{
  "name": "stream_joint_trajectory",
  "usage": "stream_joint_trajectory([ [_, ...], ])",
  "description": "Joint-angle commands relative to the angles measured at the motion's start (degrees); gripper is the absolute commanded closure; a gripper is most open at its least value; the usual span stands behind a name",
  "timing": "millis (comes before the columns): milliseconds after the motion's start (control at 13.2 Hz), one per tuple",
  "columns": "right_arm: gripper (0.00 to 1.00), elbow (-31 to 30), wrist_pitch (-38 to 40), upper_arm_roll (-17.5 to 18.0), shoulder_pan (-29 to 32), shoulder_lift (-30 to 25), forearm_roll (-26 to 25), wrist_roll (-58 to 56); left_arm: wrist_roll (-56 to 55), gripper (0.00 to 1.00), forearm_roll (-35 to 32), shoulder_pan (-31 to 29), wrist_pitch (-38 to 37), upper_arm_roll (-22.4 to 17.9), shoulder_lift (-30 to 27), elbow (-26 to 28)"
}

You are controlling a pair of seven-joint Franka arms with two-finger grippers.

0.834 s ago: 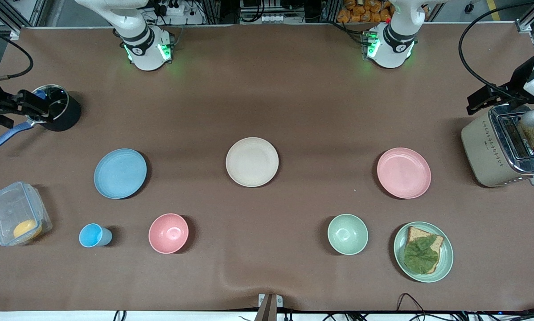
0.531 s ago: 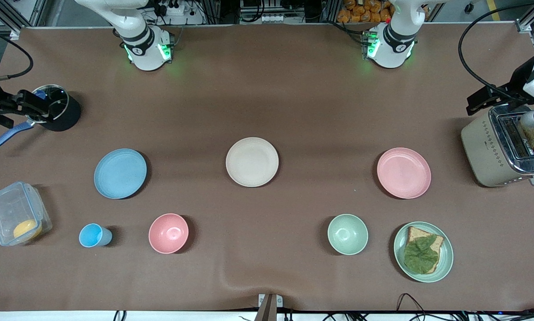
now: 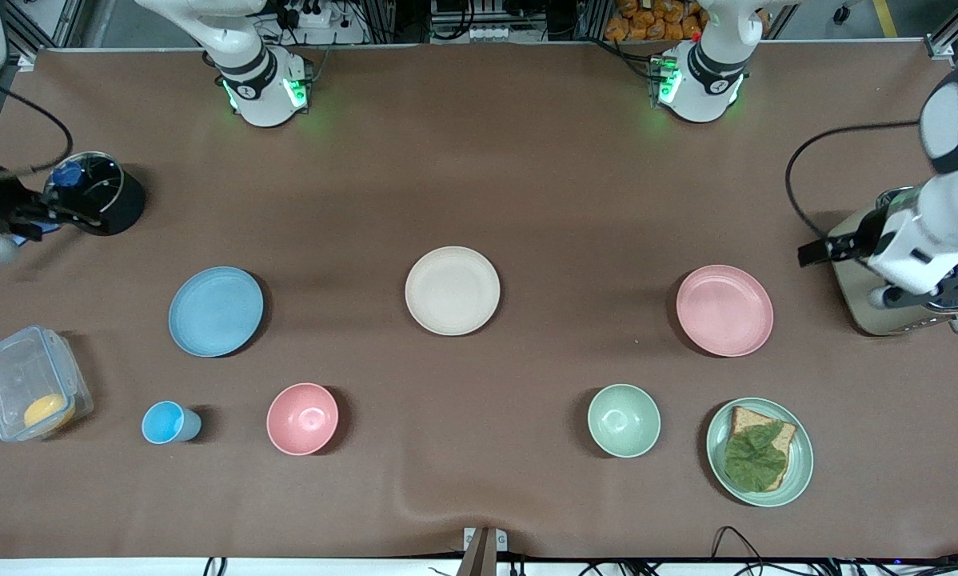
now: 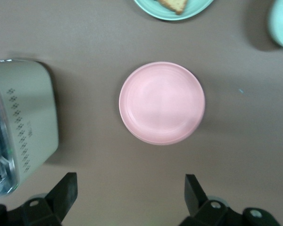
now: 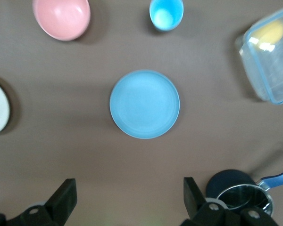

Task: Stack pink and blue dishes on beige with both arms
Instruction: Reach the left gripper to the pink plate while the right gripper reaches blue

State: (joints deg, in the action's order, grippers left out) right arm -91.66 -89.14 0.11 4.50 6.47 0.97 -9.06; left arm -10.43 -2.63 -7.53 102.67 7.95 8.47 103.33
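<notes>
The cream-beige plate (image 3: 453, 290) lies empty at the table's middle. The light blue plate (image 3: 216, 310) lies toward the right arm's end, the pale pink plate (image 3: 724, 310) toward the left arm's end; both are empty and flat on the cloth. My left gripper (image 4: 129, 200) hangs open and empty over bare cloth beside the pink plate (image 4: 162, 102) and the toaster (image 4: 23, 117). My right gripper (image 5: 129, 201) hangs open and empty over bare cloth between the blue plate (image 5: 144, 104) and a dark pot (image 5: 236, 190).
Nearer the front camera stand a blue cup (image 3: 170, 422), a pink bowl (image 3: 302, 418), a green bowl (image 3: 624, 420) and a green plate with bread and a leaf (image 3: 759, 451). A clear container (image 3: 31, 392), the pot (image 3: 99, 196) and the toaster (image 3: 871, 304) sit at the table's ends.
The left hand has come off the toaster's slot and swung toward the pink plate. The right hand has barely moved and still hangs beside the pot and its blue handle.
</notes>
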Motion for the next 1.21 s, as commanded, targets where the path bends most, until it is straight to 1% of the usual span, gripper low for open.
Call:
stream_joint_trajectory([
  [0,0.0,-0.4,-4.6,0.9,3.8,9.1,1.0,0.4,3.6,0.0,0.3,-2.9,12.9,0.1,-1.6,12.0],
  [76,0.0,-1.8,-7.9,0.9,4.5,11.1,1.0,0.2,4.2,0.0,0.3,-4.3,16.3,0.2,-0.5,14.1],
  [228,0.0,-6.2,-15.9,0.9,5.1,14.7,0.9,0.1,4.2,0.0,0.8,-5.1,18.7,0.2,4.2,14.4],
  [303,0.0,-7.5,-19.3,0.9,5.3,16.9,0.8,0.0,4.3,0.0,0.8,-5.8,19.9,0.2,6.4,14.4],
  [379,0.0,-7.7,-21.4,0.9,6.1,19.6,0.7,-0.3,4.7,0.0,0.8,-6.5,21.4,0.3,8.8,14.5],
  [531,0.0,-8.0,-22.7,0.8,7.2,24.4,0.7,-0.6,6.6,0.0,0.9,-7.4,23.9,0.3,12.8,14.3],
  [683,0.0,-8.1,-24.9,0.8,8.5,26.8,0.3,-0.7,6.9,0.01,0.9,-7.6,25.2,0.3,15.1,14.1],
  [910,0.0,-8.2,-27.5,0.9,9.7,29.6,0.3,-2.2,6.8,0.13,1.0,-7.6,26.0,0.3,17.5,13.0],
  [986,0.0,-8.2,-27.8,0.9,10.2,30.6,0.3,-2.3,6.9,0.25,1.0,-7.6,26.0,0.3,18.0,12.8],
  [1062,0.0,-8.2,-27.7,0.9,10.2,31.0,0.4,-2.2,6.8,0.34,1.0,-7.6,26.0,0.3,18.2,12.7],
  [1138,0.0,-8.4,-27.3,0.9,10.2,31.0,0.4,-2.2,6.9,0.39,1.0,-7.6,26.1,0.3,18.5,12.7],
])
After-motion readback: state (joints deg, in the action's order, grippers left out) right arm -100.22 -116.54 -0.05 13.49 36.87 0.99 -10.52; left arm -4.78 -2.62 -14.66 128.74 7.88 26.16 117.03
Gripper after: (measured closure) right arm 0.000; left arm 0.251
